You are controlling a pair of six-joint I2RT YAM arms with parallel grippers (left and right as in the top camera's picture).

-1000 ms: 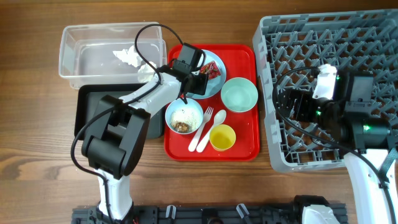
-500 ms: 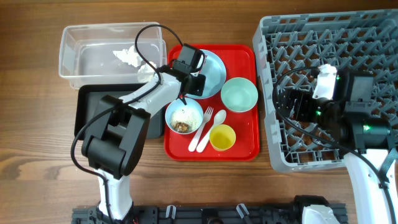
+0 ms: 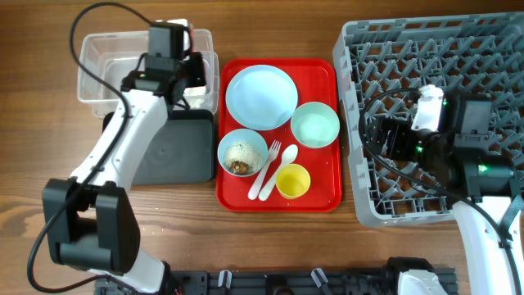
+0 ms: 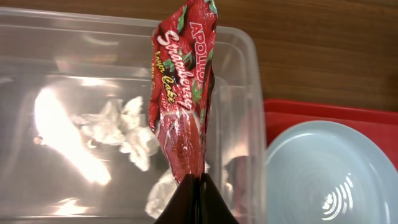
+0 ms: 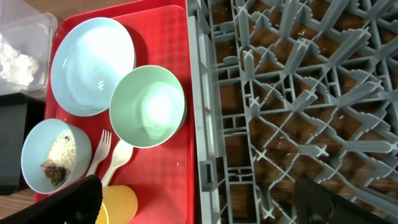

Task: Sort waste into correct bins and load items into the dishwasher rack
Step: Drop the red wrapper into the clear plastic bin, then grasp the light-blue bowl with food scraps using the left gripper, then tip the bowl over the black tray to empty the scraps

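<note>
My left gripper [image 4: 198, 186] is shut on the lower end of the red snack wrapper [image 4: 183, 93], which hangs over the right part of the clear tub [image 4: 62, 37]. Crumpled white tissues [image 4: 124, 124] lie in that tub. On the red tray [image 3: 323, 197] stand the pale blue plate [image 3: 261, 97], a blue bowl [image 3: 242, 153] with brown scraps and rice, the mint bowl [image 3: 315, 124], the yellow cup [image 3: 293, 181], and the white fork and spoon [image 3: 270, 168]. My right gripper [image 5: 199, 205] hangs open over the left edge of the grey dishwasher rack [image 5: 280, 93], holding nothing.
The black tray [image 3: 176, 152] lies in front of the clear tub [image 3: 98, 74], just left of the red tray. The left arm [image 3: 123, 139] reaches across it. The rack [image 3: 491, 49] fills the table's right side.
The left gripper shut on the wrapper at the plate, lifted it off and swung left over the clear tub. The plate now lies bare. The right arm has not moved.
</note>
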